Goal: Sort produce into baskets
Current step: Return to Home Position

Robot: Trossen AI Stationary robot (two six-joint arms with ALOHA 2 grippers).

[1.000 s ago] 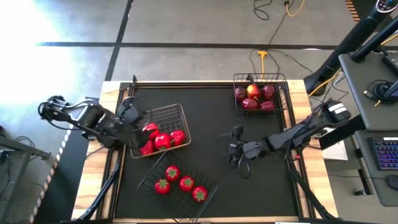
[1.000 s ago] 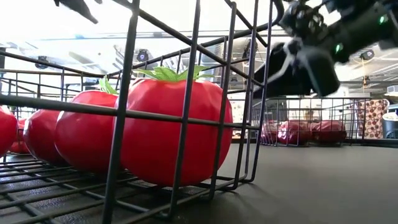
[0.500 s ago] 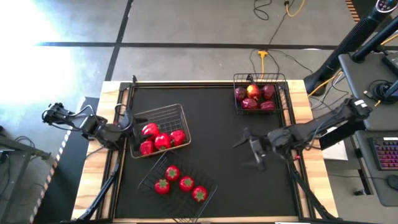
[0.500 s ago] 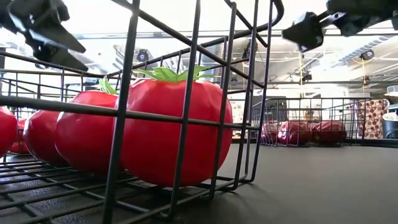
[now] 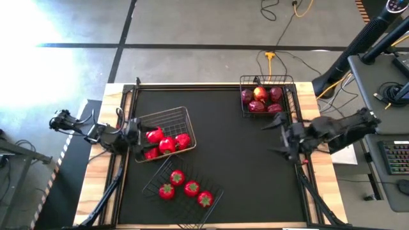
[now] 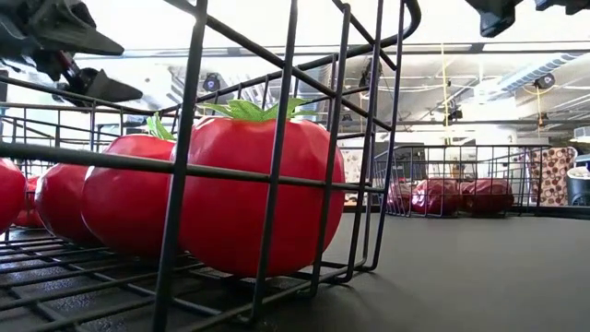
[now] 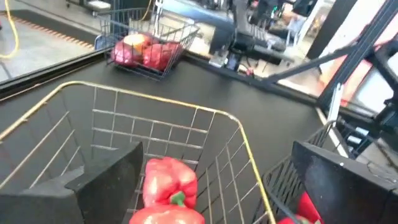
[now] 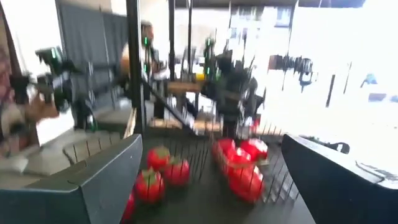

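**Both grippers wide and empty; produce lies in three baskets**

The left gripper (image 5: 132, 130) hangs at the left edge of the table (image 5: 230, 160), just beside the left side of the pepper basket (image 5: 169, 118). Its fingers (image 7: 99, 177) stand wide apart with nothing between them. Its wrist view looks past them into that basket, where a pepper lies close below. Four peppers (image 5: 167, 145) sit bunched in the nearer half of the basket, touching one another. The farther half is bare mesh.

The right gripper (image 5: 278, 137) hangs near the table's right edge, nearer the front than the apple basket (image 5: 281, 82) and apart from it. Its fingers (image 8: 93, 180) are also spread wide and hold nothing.

The apple basket stands in the far right corner of the table. It holds a handful of dark red apples (image 5: 255, 106) packed together, one of them with a yellow patch.

The tomato basket (image 5: 215, 190) sits near the front edge, left of centre, turned at an angle to the table's sides and just in front of the pepper basket. Four tomatoes (image 5: 192, 188) lie in it, green tops up. In the low view they loom large behind the mesh, resting on the basket floor. The apple basket shows small in the distance on the right.
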